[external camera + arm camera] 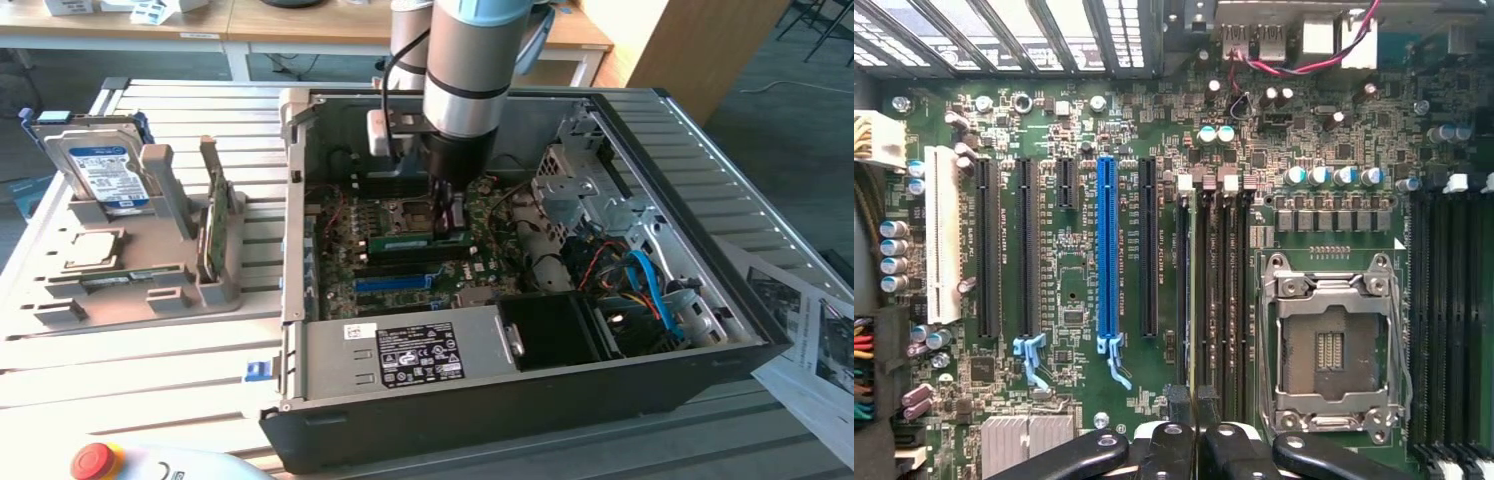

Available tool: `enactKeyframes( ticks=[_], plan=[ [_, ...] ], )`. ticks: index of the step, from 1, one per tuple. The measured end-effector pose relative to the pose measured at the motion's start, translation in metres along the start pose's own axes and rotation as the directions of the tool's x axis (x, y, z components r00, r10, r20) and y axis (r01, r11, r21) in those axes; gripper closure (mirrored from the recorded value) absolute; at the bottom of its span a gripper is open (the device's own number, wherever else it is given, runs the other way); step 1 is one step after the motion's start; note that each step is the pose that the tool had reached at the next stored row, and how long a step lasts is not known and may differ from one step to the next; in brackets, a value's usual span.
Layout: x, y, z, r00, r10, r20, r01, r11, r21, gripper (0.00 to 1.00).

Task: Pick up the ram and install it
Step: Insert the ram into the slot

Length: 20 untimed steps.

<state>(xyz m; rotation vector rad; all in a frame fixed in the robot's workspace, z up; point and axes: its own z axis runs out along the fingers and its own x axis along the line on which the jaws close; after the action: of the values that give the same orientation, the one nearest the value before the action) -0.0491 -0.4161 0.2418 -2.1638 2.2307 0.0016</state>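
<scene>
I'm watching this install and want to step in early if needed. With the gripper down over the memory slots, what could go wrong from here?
1. The gripper holds the ram low over the memory slots. These run close side by side, so the stick may go in skewed or meet a neighbouring slot.
2. The CPU socket lies right beside those slots, so a sideways slip could strike it.
</scene>
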Motion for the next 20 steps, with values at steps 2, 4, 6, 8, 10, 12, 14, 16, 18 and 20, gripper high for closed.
enactKeyframes(
  ticks=[2,4,6,8,10,12,14,16,18,20],
  plan=[
    [0.0000,0.0000,-0.0001,1.0000,0.000,0.0003,0.000,1.0000,0.0001,0.88],
    [0.0000,0.0000,-0.0001,1.0000,0.000,0.0002,0.000,1.0000,0.0001,0.88],
    [0.0000,-0.0002,-0.0002,1.0000,0.000,-0.0001,0.000,1.0000,-0.0030,0.88],
    [0.0000,-0.0008,-0.0003,1.0000,0.000,-0.0005,0.000,0.9999,-0.0116,0.88],
    [0.0000,-0.0014,-0.0002,1.0000,0.000,-0.0007,0.000,0.9998,-0.0207,0.88],
    [0.0000,-0.0017,-0.0002,1.0000,0.001,-0.0009,-0.001,0.9997,-0.0258,0.88],
    [0.0000,-0.0021,-0.0002,1.0000,0.001,-0.0010,-0.001,0.9995,-0.0309,0.88],
    [-0.0001,-0.0021,-0.0002,1.0000,0.001,-0.0009,-0.001,0.9995,-0.0308,0.88],
    [-0.0001,-0.0022,-0.0001,1.0000,0.001,-0.0009,-0.001,0.9995,-0.0309,0.88],
    [-0.0001,-0.0023,-0.0001,1.0000,0.001,-0.0009,-0.001,0.9995,-0.0309,0.88]
  ],
)
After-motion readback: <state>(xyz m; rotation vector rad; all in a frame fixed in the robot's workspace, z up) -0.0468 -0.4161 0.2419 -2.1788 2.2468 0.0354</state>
